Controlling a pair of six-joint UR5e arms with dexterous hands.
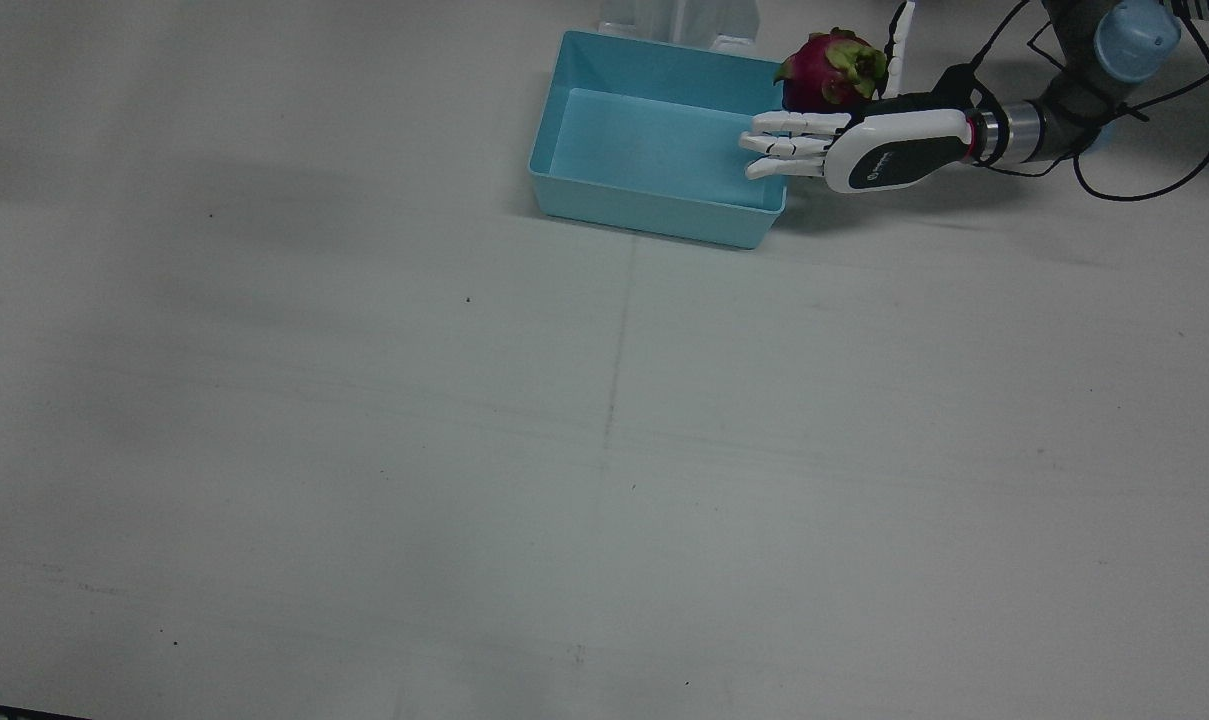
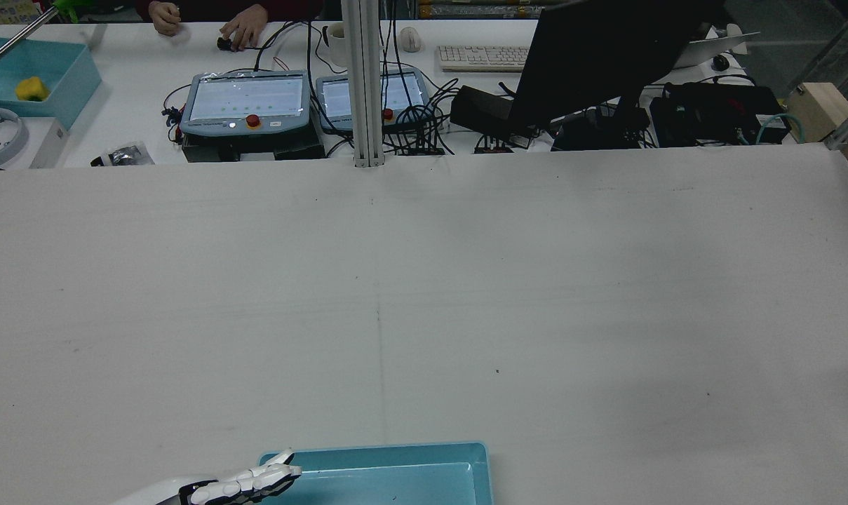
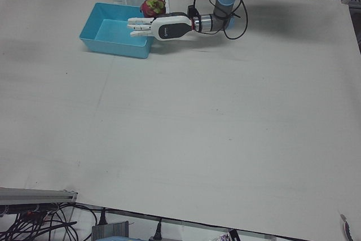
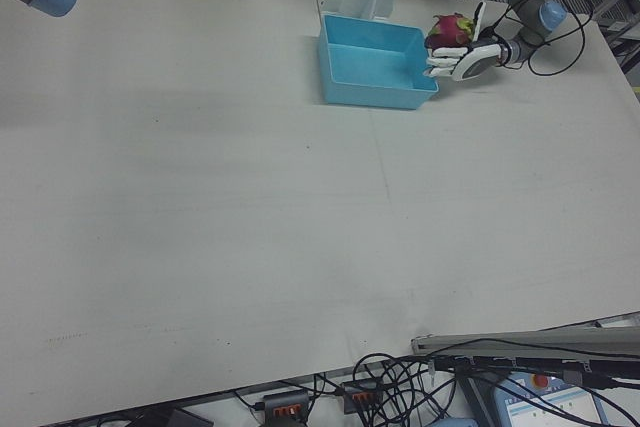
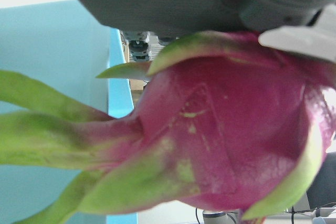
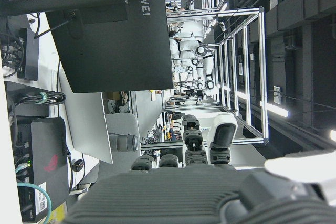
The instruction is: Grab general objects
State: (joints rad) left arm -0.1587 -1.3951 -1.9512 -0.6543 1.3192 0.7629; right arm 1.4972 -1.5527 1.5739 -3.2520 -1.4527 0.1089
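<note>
My left hand [image 1: 864, 145] is flat and open beside the fruit [image 1: 829, 70], holding nothing, so I might knock it away from the bin [image 1: 654, 215]; my right hand [image 6: 210, 145] is open and empty.

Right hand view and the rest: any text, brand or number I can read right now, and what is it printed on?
"HUAWEI": on the back of the dark monitor, right hand view, lying sideways.
"IXSON" or similar, cut off by the frame edge: white box, far left of the rear view.
Logo on the back of the left hand: too small to read.
Screens of the two teach pendants: too blurred to read.
Nothing legible on the blue bin or the dragon fruit.
</note>
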